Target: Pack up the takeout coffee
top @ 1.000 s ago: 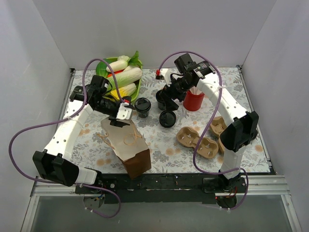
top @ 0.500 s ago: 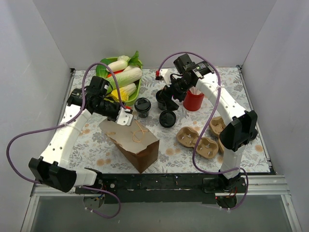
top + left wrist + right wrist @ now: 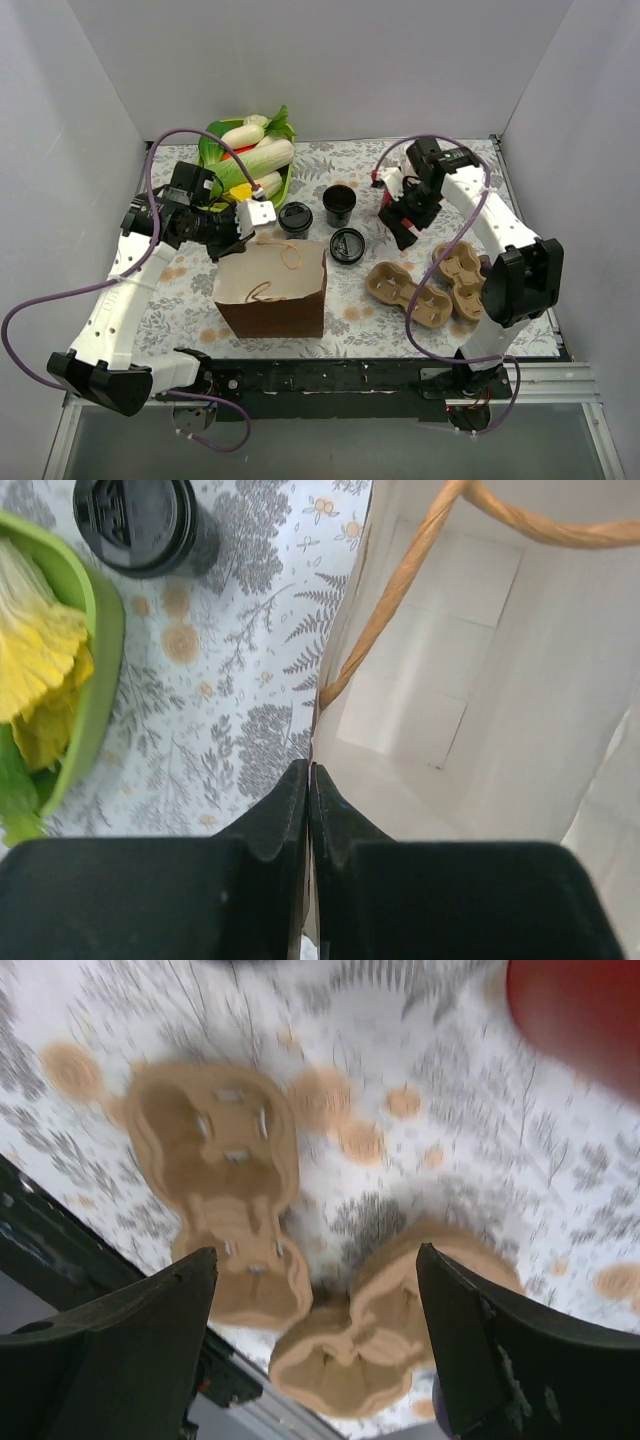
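Stood up straight now, the brown paper bag (image 3: 272, 300) that leaned over half a second back, mouth open to the top, on the flowered table (image 3: 355, 320) close to the near edge. Swung the right gripper (image 3: 405, 226) off to the right too, away from the open black cup (image 3: 339, 204).

Leaves bare cloth to the left of the bag and a strip of cloth between bag and tan cup carriers (image 3: 405, 293). Fills the far left corner with a green tray (image 3: 105, 650) of greens, rim near the bag's back edge but not touching it.

Pinches the bag's back rim with the left gripper (image 3: 309, 780), fingers squeezed flat on the paper by the string handle (image 3: 400, 600). Holds the right gripper (image 3: 312, 1255) spread wide with nothing in it, above the carriers, with the red cup (image 3: 575, 1015) a blur at the corner.

Has the takeout coffee (image 3: 295, 218) on the table, lid on, just behind the bag — right beside the tray's rim, apart from the open cup. Shows a second black lid (image 3: 347, 245) near the bag's right back corner.
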